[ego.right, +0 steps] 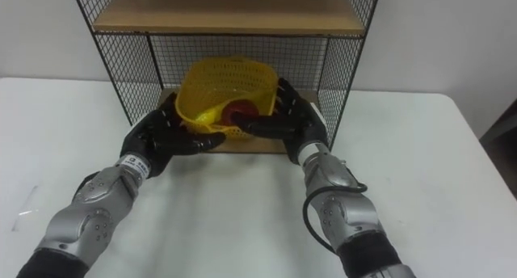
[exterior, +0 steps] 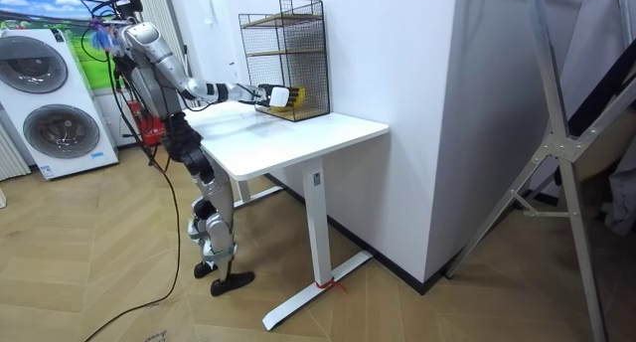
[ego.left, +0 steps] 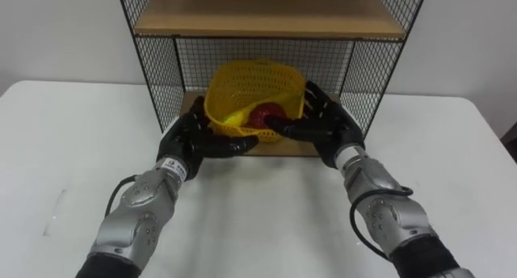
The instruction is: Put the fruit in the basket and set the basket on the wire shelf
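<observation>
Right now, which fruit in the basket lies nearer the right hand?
The red fruit, on the yellow basket's right side beside the right hand; the yellow fruit lies toward the left hand.

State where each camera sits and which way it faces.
Left eye view: on the head, looking down at the yellow basket at the lower level of the wire shelf; both forearms, left hand and right hand open beside it.
Right eye view: beside it, same aim; shares that scene and arms.
Room view: off in the room, facing the white table; whole robot shows.
</observation>
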